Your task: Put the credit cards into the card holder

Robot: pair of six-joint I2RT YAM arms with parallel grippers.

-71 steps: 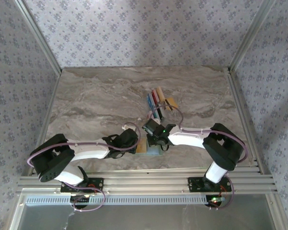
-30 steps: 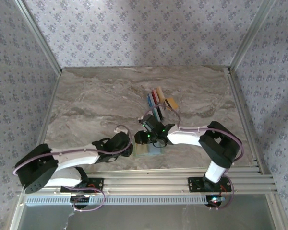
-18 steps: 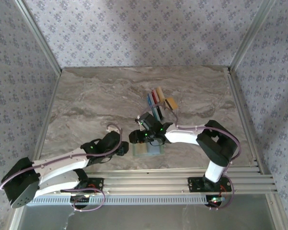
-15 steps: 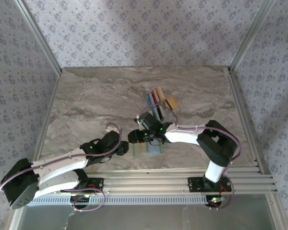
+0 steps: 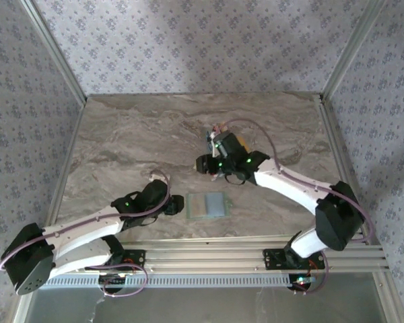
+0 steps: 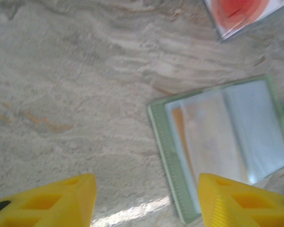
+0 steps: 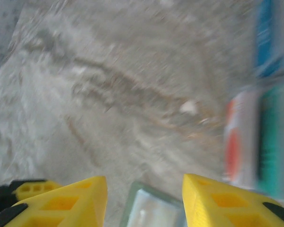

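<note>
L gripper (image 6: 146,191), jaws apart/empty, sits just left of card holder (image 6: 222,142), prob. to steady it; R gripper (image 7: 142,189), jaws likewise apart/empty, hovers beyond it by credit cards (image 7: 236,146) for next pick.

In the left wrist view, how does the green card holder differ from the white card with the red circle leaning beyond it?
The card holder is pale green with clear pockets; the white card bears a red disc. The card holder lies open with a tan card tucked inside; the white card leans loose, apart from it. Only the card holder rests flat on the marble table.
</note>
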